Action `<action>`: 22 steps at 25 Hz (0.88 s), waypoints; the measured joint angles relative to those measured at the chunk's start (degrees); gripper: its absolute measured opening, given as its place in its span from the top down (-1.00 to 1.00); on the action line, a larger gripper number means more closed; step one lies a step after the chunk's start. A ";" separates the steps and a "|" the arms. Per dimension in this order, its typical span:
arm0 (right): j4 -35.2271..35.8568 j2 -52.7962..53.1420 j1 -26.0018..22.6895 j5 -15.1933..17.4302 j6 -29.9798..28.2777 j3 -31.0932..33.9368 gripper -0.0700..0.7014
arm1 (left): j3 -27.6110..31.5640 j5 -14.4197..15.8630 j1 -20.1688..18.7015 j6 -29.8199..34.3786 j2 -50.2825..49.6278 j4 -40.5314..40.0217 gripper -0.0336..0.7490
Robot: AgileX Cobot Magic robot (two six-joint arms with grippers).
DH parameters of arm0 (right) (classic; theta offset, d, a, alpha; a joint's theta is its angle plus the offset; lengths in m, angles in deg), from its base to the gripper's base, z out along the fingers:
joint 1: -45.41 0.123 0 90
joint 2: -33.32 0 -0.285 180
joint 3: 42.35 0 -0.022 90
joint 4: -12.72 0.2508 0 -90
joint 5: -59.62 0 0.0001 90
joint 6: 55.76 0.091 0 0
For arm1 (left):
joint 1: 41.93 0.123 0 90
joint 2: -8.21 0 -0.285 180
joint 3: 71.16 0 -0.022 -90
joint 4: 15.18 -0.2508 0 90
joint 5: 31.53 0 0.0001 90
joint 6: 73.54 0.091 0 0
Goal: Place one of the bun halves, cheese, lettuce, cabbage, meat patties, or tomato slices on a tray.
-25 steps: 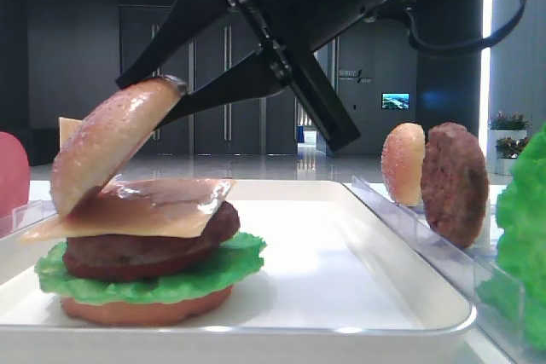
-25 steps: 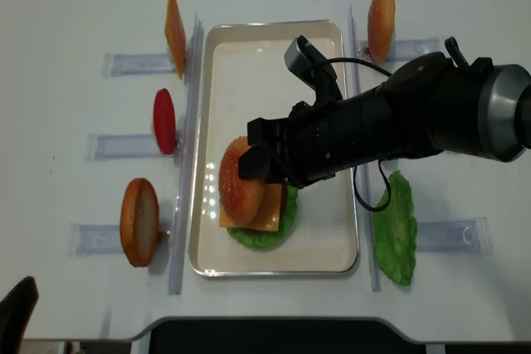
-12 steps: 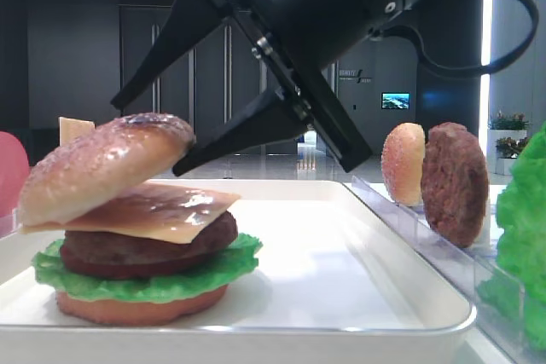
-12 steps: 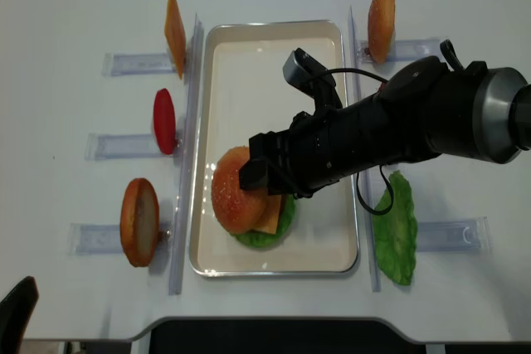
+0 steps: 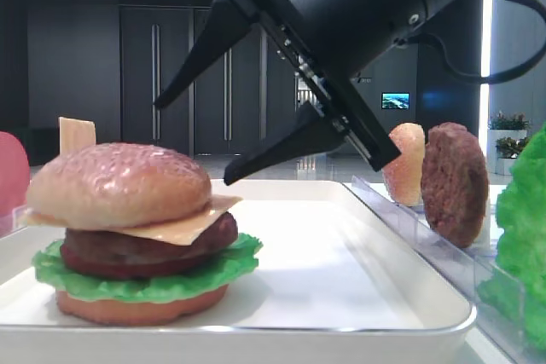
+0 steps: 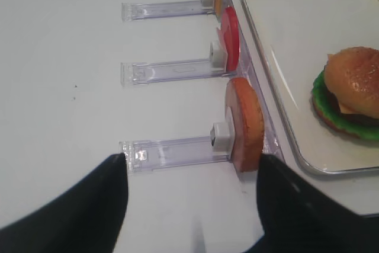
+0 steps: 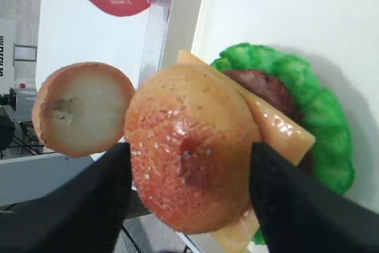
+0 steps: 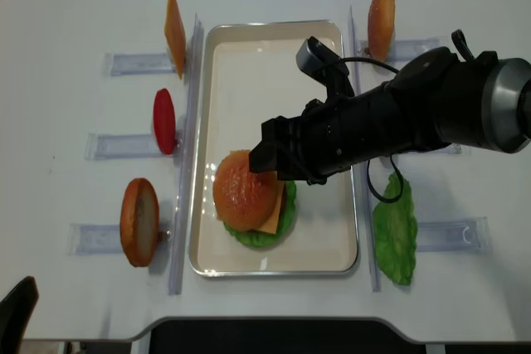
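Observation:
The glossy domed bun top [image 5: 119,185] lies flat on the burger stack: cheese [image 5: 175,228], a dark patty [image 5: 145,249], lettuce [image 5: 145,283] and a bun base, all on the white tray [image 8: 274,26]. My right gripper [image 5: 192,144] hangs open just above and to the right of the stack. In the right wrist view its fingers [image 7: 89,199] stand on either side of the bun top [image 7: 189,146] with gaps, not touching it. My left gripper [image 6: 190,164] is open over bare table beside the tray, with nothing between its fingers.
Clear slotted racks flank the tray. On the left stand a cheese slice [image 8: 174,22], a tomato slice [image 8: 164,120] and a flat bun base [image 8: 139,221]. On the right are a small bun [image 8: 381,22], a patty [image 5: 455,183] and a lettuce leaf [image 8: 394,234].
The bun top was held tilted over the stack; it has dropped flat onto the cheese. My right gripper has opened and drawn back to the right.

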 joint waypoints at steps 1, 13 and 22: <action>-0.20 0.00 -0.28 0.00 0.07 0.00 -0.31 | 0.00 0.00 0.00 0.00 0.00 0.00 -0.41; -18.59 3.05 -2.10 -0.76 16.19 -3.33 -0.49 | 0.00 0.00 0.00 0.00 0.00 0.00 -0.41; -45.08 5.11 -2.10 4.18 41.87 -13.72 -0.49 | 0.00 0.00 0.00 0.00 0.00 0.00 -0.41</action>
